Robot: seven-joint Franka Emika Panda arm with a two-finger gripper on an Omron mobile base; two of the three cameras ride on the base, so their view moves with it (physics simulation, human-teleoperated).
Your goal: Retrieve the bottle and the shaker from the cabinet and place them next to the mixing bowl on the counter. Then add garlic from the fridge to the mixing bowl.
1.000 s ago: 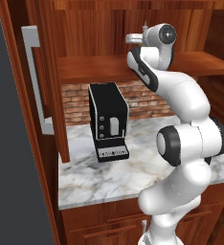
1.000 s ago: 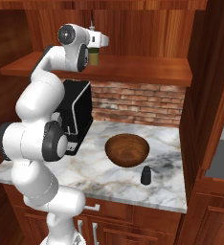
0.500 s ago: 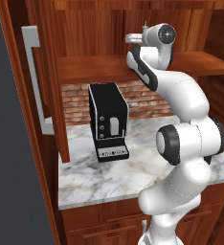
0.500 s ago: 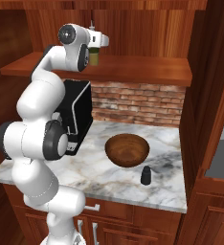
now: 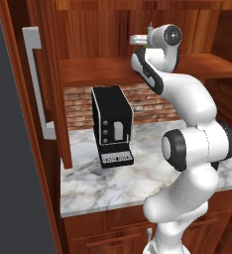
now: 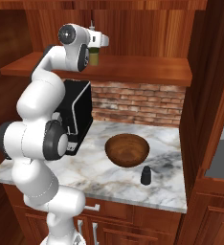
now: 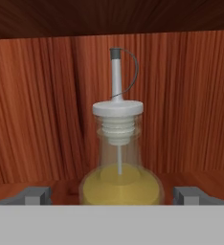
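The bottle (image 7: 119, 158) is clear glass with yellow oil and a white pourer cap, and it stands upright on the cabinet shelf. My gripper (image 7: 115, 195) is open, one grey fingertip (image 7: 35, 195) on each side of the bottle's base and apart from it. From the right base view the bottle (image 6: 94, 56) shows just past my hand at the shelf. The small dark shaker (image 6: 145, 175) stands on the counter just in front of the brown wooden mixing bowl (image 6: 127, 150). The garlic and the fridge are out of view.
A black coffee machine (image 6: 75, 112) stands on the marble counter (image 6: 109, 177) under the shelf, left of the bowl. The cabinet door (image 5: 43, 84) hangs open at the left with a grey handle. Brick wall runs behind the counter.
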